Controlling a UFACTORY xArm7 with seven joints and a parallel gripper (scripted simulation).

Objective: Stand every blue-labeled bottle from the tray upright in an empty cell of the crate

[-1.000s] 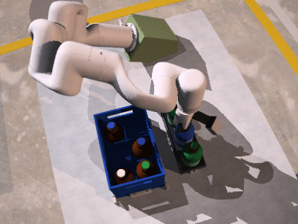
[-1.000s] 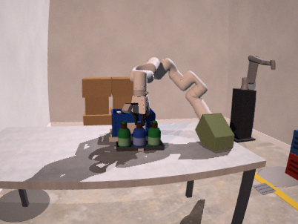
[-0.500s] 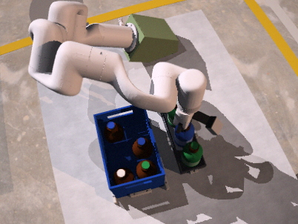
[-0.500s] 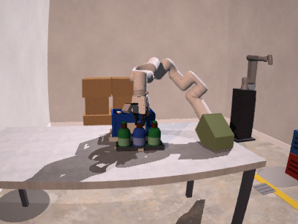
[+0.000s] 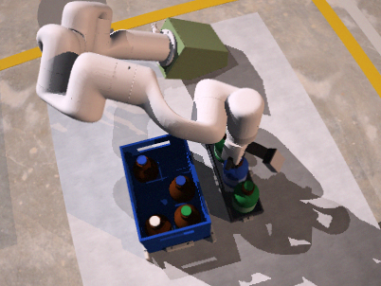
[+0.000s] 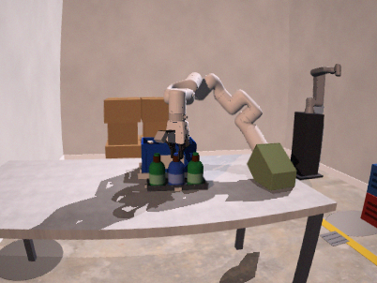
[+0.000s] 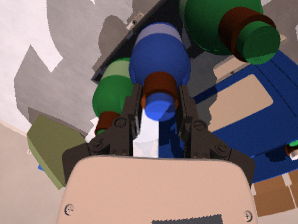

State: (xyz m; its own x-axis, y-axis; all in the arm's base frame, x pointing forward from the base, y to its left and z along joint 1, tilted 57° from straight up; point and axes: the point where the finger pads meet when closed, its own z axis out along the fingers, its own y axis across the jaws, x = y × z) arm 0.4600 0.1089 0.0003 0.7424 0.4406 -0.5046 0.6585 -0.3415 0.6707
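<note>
On tray, between green bottles, blue bottle is standing upright, gripper clasping its neck. Grasp is finishing; next move is wanting straight lift, then carry to empty cell of crate beside tray.

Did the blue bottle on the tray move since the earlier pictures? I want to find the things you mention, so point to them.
No. The blue bottle (image 5: 235,173) (image 6: 176,173) (image 7: 160,60) is still between the two green bottles on the tray (image 5: 262,211) (image 6: 152,186).
</note>
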